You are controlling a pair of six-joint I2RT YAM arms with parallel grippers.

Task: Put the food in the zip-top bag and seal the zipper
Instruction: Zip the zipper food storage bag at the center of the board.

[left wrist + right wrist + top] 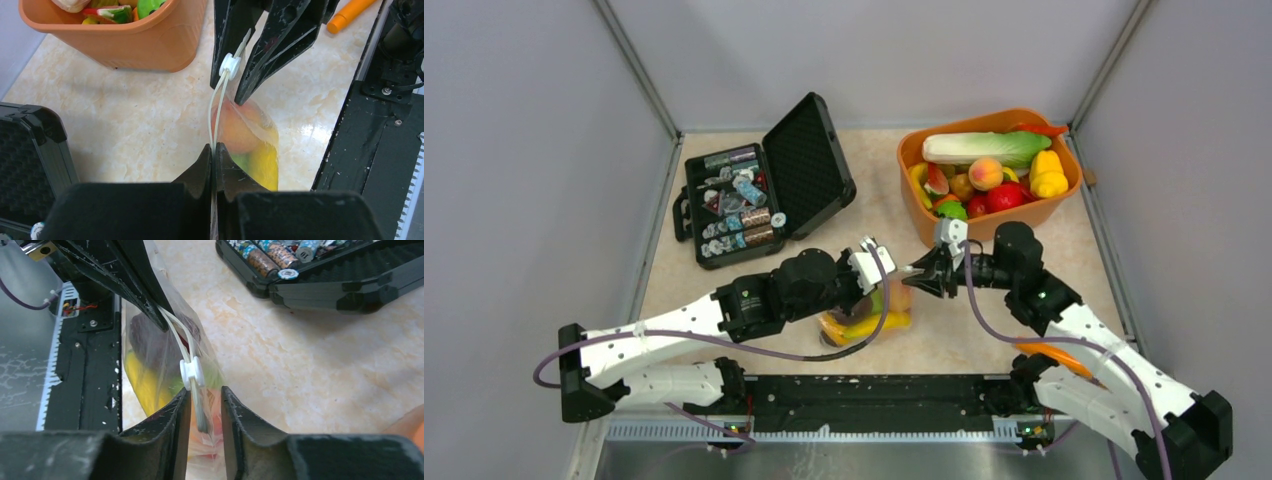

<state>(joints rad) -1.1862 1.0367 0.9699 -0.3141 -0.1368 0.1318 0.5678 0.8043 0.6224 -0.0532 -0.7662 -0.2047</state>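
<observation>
The clear zip-top bag (864, 322) hangs between both grippers above the table, with yellow, orange and green toy food (250, 150) inside; it also shows in the right wrist view (150, 355). My left gripper (214, 147) (876, 252) is shut on the zipper (216, 110) strip at one end. My right gripper (205, 390) (924, 272) is slightly open, its jaws standing either side of the strip's other end, just behind the white slider (191, 372) (229, 64). More toy food (989, 175) fills the orange tub.
The orange tub (984, 225) stands at the back right, close behind the right gripper. An open black case (809, 165) lies at the back left. An orange toy carrot (1049, 352) lies by the right arm's base. The black base rail (874, 395) runs along the near edge.
</observation>
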